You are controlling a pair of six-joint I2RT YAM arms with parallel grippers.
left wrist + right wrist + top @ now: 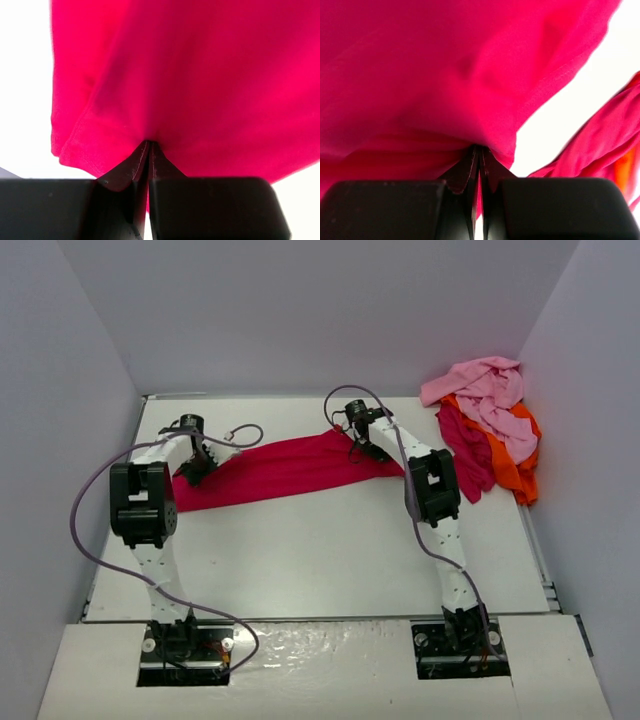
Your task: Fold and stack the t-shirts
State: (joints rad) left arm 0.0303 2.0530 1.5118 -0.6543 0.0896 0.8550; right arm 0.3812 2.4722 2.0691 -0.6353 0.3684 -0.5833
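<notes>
White tabletop (330, 550) runs out ahead of me, boxed in by pale grey walls (300, 310). My left hand (149, 145) is clenched on a hemmed edge of the crimson-red t-shirt (200, 75), with the two fingers pinched together and cloth caught between them. My right hand (479, 147) grips the same shirt's other end just as tightly. From above, the shirt spans between my hands as a long bunched band across the far half of the tabletop. Its left end is close to the left edge and its right end is past the middle. In the far right corner sits a heap. A light pink t-shirt (485, 390) lies on top, an orange t-shirt (520, 455) lies toward the right edge, and a dark magenta t-shirt (465, 455) lies on the side near the crimson one.
</notes>
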